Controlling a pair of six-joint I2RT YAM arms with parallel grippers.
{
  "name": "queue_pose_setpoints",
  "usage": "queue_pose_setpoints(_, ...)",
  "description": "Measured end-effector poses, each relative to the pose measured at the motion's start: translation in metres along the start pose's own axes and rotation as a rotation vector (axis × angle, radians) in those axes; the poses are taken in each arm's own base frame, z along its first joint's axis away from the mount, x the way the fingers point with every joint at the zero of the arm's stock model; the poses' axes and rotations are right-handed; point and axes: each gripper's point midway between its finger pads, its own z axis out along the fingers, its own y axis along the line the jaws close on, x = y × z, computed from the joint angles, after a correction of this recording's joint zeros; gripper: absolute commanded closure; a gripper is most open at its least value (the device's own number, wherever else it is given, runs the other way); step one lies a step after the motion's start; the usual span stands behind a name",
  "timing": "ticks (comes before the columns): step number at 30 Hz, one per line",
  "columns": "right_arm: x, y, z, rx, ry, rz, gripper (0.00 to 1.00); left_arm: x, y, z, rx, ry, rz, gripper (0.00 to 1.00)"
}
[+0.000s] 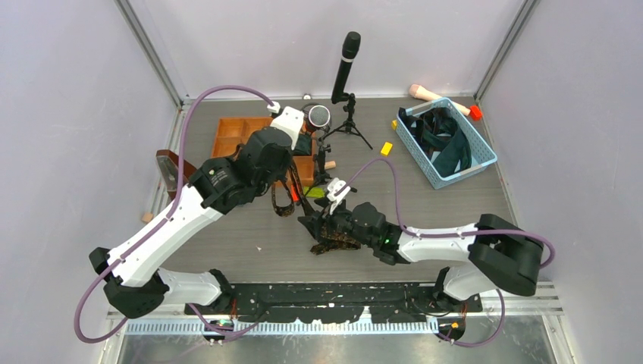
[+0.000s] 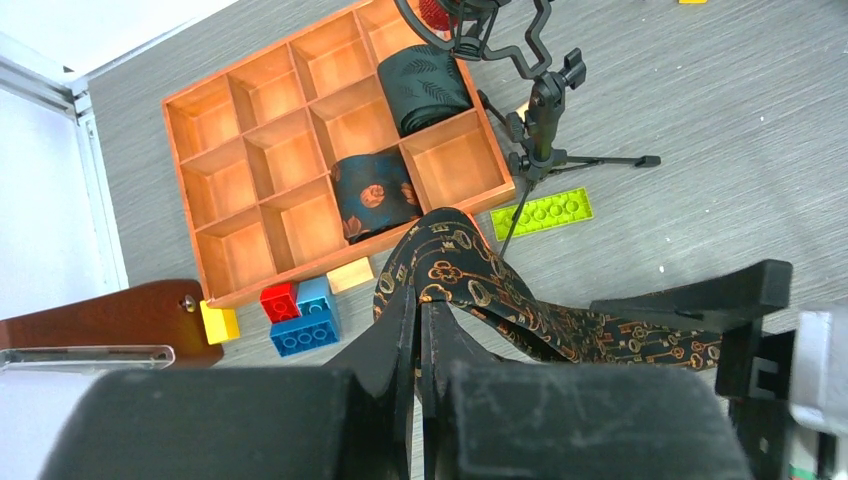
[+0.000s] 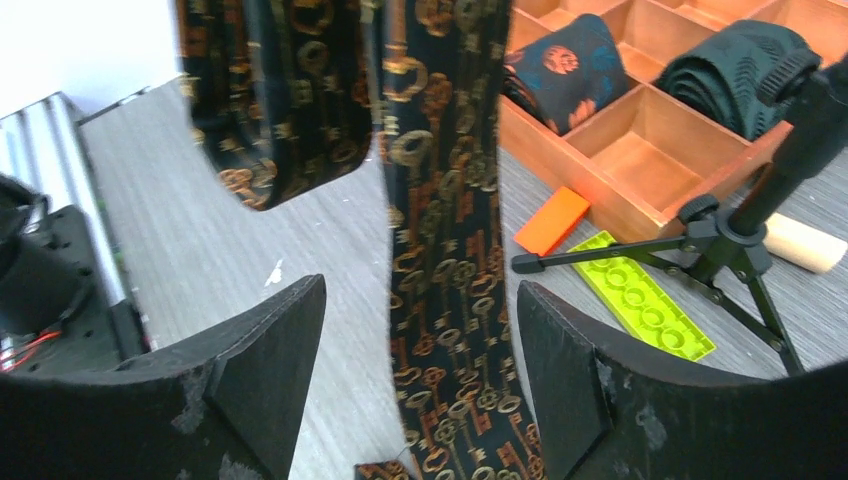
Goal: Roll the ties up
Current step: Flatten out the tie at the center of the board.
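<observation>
Clamping the tie (image 2: 455,275) between closed left fingers (image 2: 395,335), straddling its hanging length with wide-open right fingers (image 3: 265,365).

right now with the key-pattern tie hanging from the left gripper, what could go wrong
The tie hangs from a narrow pinch in the left gripper; it might slip out. The right gripper is open on either side of the strip, not gripping it, so the strip can swing. The microphone tripod stands close beside it; a swing could snag a leg.
</observation>
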Motion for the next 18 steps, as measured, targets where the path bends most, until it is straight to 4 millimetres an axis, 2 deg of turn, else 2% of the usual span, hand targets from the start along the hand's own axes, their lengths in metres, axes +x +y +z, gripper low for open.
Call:
queue_pose_setpoints(4,0.01,-0.011,0.009,0.058,0.011,-0.017,0.27,0.001,0.0,0.0,-0.001,0.003,0.003,1.0)
queue_pose_setpoints(13,0.006,-0.023,0.027,0.173,-0.021,-0.023,0.38,0.0,0.001,0.0,-0.007,0.002,0.004,1.0)
queue_pose_setpoints(18,0.015,-0.032,0.035,0.237,-0.006,-0.032,0.42,-0.001,0.002,-0.001,-0.007,0.0,0.006,1.0)
